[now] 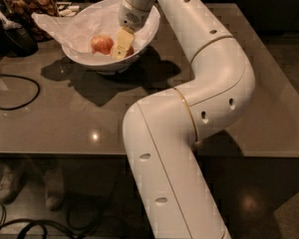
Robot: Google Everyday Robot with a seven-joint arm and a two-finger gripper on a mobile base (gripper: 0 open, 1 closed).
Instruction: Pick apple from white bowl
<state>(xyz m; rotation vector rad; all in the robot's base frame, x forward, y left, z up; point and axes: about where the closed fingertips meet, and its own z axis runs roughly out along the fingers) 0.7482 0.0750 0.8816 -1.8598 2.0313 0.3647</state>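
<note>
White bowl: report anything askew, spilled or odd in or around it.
Only the crinkled paper liner stands out: it sticks out past the left rim of the white bowl, over the table. The apple lies inside, with the gripper in the bowl beside it. Nothing looks spilled.

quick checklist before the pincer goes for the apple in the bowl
1. Apple in view: ok, it lies on the paper lining of the bowl.
2. Pincer inside the bowl: ok, it is down near the bottom.
3. Pincer centred on the apple: not ok, it sits beside the apple, not over it.
4. Redder apple out of the way: cannot tell, the pincer hides most of it.
5. Bowl steady on the table: ok, it stands well in from the edges.
6. Cable away from the arm: ok, it lies at the left side of the table.
</note>
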